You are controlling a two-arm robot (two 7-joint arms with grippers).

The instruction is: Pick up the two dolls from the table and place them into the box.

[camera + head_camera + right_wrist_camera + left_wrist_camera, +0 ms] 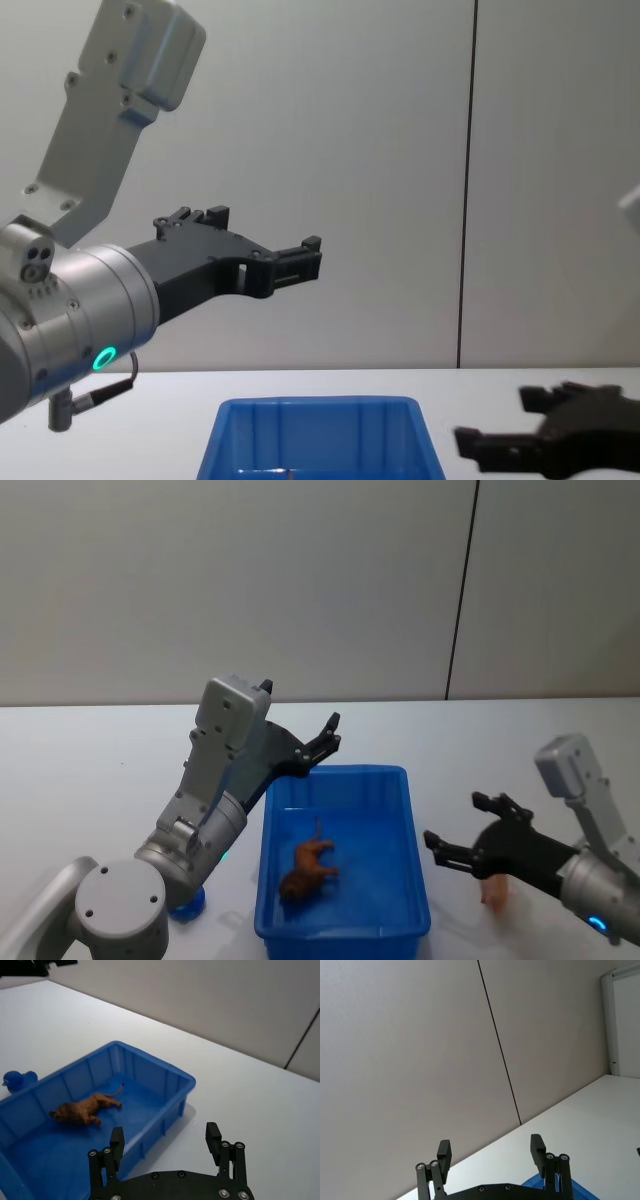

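Note:
The blue box [340,773] stands on the white table [100,760] in front of me. A brown lion doll [308,870] lies on its side inside it, also clear in the right wrist view [82,1107]. A pink doll [495,892] lies on the table right of the box, partly hidden under my right arm. My right gripper [458,825] hovers open just right of the box, above and slightly ahead of the pink doll, holding nothing. My left gripper [325,742] is raised open and empty over the box's far left corner.
A small blue duck toy [17,1080] sits on the table left of the box, under my left arm [215,800]. A plain wall with a dark vertical seam [462,590] rises behind the table. Open tabletop lies beyond and to the right of the box.

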